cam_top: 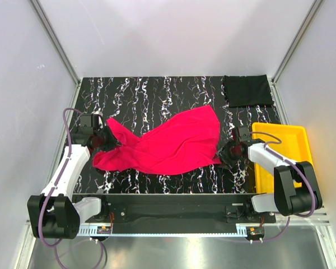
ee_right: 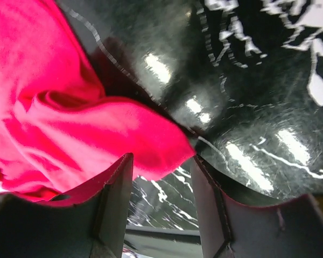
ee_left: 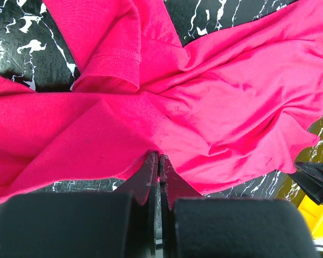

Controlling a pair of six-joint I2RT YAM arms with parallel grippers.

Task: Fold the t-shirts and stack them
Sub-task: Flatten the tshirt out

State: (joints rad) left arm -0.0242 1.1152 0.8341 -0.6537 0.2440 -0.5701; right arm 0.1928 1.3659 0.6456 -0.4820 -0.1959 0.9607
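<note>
Red t-shirt (cam_top: 168, 143) sprawled mid table (cam_top: 157, 89), rumpled. Black t-shirt (cam_top: 246, 89) folded, far right corner. Left claw (ee_left: 159, 157) clamped on red left edge. Right claw (ee_right: 164, 161) apart at right corner. Cloth light, limp; pinch corners.

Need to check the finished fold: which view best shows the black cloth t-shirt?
Top external: the black cloth t-shirt lies whole, a flat rectangle at the far right corner of the black veined table. Both wrist views show none of it, only the crimson-red cloth t-shirt.
</note>
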